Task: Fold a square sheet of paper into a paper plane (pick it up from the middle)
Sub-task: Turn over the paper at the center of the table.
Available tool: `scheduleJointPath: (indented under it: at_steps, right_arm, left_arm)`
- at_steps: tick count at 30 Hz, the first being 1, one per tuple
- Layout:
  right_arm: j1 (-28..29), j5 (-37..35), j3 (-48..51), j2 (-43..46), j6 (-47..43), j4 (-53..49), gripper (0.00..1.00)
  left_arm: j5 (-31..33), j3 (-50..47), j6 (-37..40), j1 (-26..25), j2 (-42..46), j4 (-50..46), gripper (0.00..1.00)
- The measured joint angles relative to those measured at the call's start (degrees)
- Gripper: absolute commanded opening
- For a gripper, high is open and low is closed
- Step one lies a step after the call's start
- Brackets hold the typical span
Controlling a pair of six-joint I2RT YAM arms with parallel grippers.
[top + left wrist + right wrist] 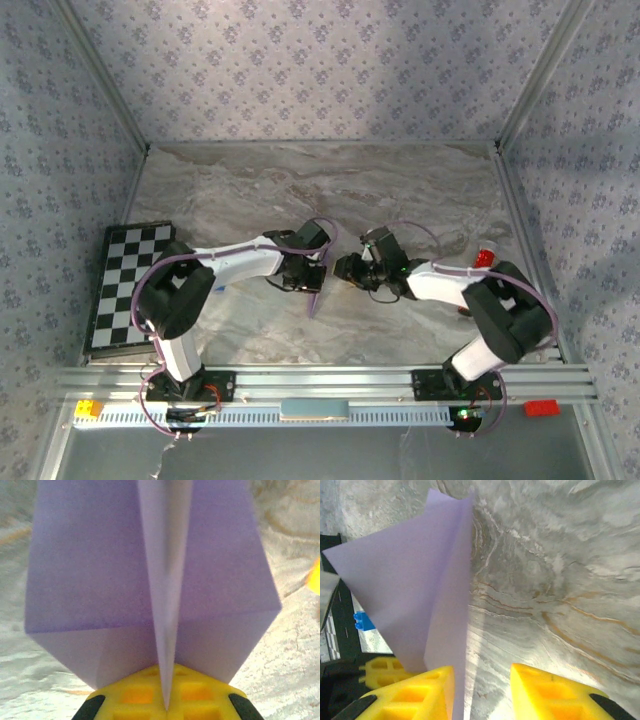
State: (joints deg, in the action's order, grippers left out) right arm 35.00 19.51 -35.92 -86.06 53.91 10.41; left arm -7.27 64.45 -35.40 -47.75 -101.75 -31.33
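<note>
The pale lilac sheet of paper is folded into a pointed paper plane shape with a centre crease. My left gripper is shut on that crease, and the wings spread to both sides above the yellow fingers. In the top view the paper hangs as a thin strip under the left gripper, held above the table. My right gripper is open, facing it from the right. The paper stands beside its left finger, and the right finger is apart from it.
A black-and-white chequered board lies at the table's left edge. A small blue cube sits near it. A red object is behind the right arm. Marble tabletop stretches behind both grippers, with patterned walls on three sides.
</note>
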Motion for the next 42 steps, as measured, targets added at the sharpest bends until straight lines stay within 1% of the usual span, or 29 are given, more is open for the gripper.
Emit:
scheduleJointPath:
  at_steps: [6,12,18,23,36,42]
  right_arm:
    - [-0.87,-3.87,3.34,7.28,-1.46,-5.03,0.39]
    - [-1.14,-5.42,7.67,10.56,-1.42,-7.89,0.40]
    - [-1.29,-6.10,8.79,13.55,-1.42,-8.98,0.41]
    - [-1.29,-6.49,8.79,14.01,-1.42,-9.01,0.41]
    - [-1.29,-6.71,9.18,13.64,-1.42,-8.98,0.41]
    - [-1.29,-6.69,9.44,13.42,-1.42,-8.96,0.41]
  left_arm:
    - [5.03,5.09,0.02,0.00,-0.74,-4.96,0.03]
    - [6.73,7.61,0.02,0.00,-3.85,-7.54,0.04]
    - [6.95,8.04,0.00,0.00,-5.99,-9.40,0.06]
    - [6.93,8.17,0.00,0.00,-6.10,-9.46,0.09]
    - [6.93,8.81,-0.07,0.00,-8.20,-9.62,0.14]
    - [6.93,8.81,-0.68,0.00,-8.31,-9.29,0.20]
